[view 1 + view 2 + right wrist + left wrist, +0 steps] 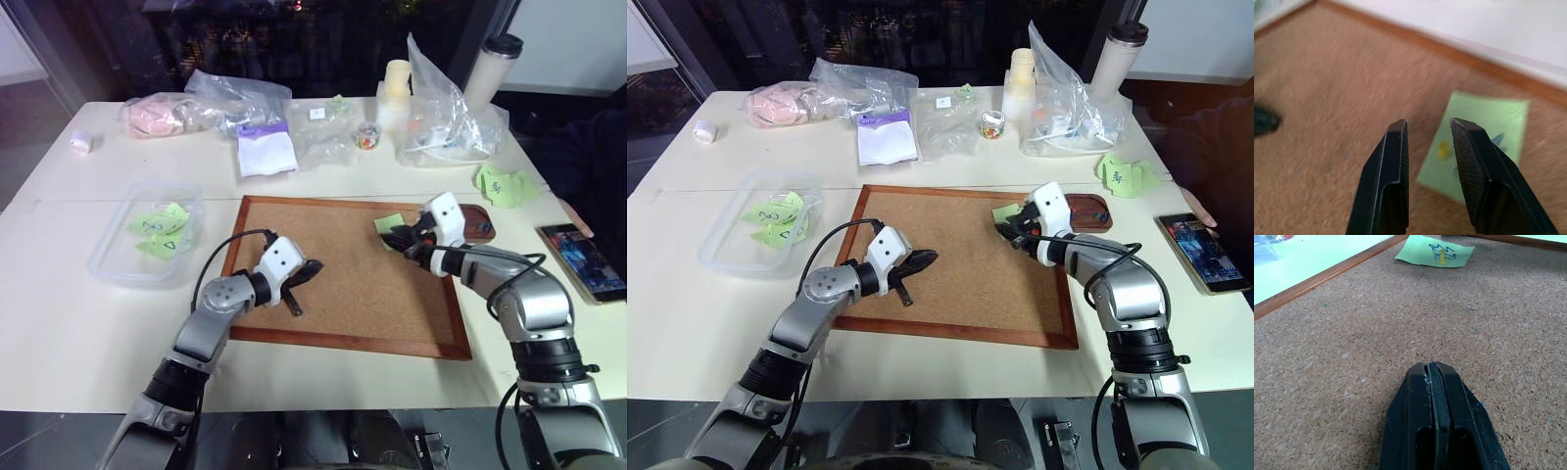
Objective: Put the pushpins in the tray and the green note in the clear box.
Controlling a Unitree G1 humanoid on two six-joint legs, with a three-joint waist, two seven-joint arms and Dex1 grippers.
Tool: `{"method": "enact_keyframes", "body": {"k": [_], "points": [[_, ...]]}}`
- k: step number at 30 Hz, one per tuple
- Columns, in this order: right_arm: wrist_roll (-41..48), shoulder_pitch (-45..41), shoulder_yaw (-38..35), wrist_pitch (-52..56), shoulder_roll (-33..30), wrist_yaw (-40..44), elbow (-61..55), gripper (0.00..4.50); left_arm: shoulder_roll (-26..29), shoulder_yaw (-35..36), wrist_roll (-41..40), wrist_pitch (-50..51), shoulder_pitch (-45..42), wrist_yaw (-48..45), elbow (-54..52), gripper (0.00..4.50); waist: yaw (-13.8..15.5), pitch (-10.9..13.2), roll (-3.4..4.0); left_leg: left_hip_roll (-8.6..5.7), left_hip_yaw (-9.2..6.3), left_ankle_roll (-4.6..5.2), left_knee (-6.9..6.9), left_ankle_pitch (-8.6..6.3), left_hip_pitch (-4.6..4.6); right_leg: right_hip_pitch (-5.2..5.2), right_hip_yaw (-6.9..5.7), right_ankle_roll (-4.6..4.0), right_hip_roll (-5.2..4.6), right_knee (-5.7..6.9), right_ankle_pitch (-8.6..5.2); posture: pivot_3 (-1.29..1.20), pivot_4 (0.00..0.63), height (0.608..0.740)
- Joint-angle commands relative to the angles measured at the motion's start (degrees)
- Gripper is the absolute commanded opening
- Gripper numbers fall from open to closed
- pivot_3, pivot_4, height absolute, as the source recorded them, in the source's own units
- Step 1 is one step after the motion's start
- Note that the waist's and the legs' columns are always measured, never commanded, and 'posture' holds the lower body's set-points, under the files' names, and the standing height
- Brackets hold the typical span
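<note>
The green note (388,223) lies on the cork board (343,323) near its far right corner, pinned by a yellow pushpin (1441,256). The right gripper (1429,128) hovers just above the note, fingers parted and empty. The left gripper (1433,377) rests clenched over the board's left middle. The tray (482,217) sits just off the board's far right corner, the clear box (108,257) off its left edge.

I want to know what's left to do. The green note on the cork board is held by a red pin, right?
Not quite. The pin is yellow, not red, as the left wrist view shows. It does stand in the green note on the cork board, with the right hand open just above it.
</note>
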Motion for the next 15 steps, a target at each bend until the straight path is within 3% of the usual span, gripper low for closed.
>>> {"method": "enact_keyframes", "body": {"k": [1,15], "points": [[-1.7,-0.6,0.8,-2.0,-0.2,-0.2,-1.1,1.36,0.5,-2.2,1.3,1.9,2.1,-0.7,2.9,0.00,0.0,0.0,0.00,0.00,0.00,0.00,0.00,0.00,0.00,0.00,0.00,0.00,0.00,0.00,0.00,0.00,0.150,0.740],[-4.8,-3.1,0.9,-5.8,0.1,0.1,4.5,1.36,0.2,-2.0,1.4,1.5,2.3,-0.1,3.2,0.00,0.0,0.0,0.00,-0.01,0.00,0.00,0.00,0.00,0.01,0.00,0.00,0.00,0.00,0.00,0.00,0.00,0.150,0.740]]}}
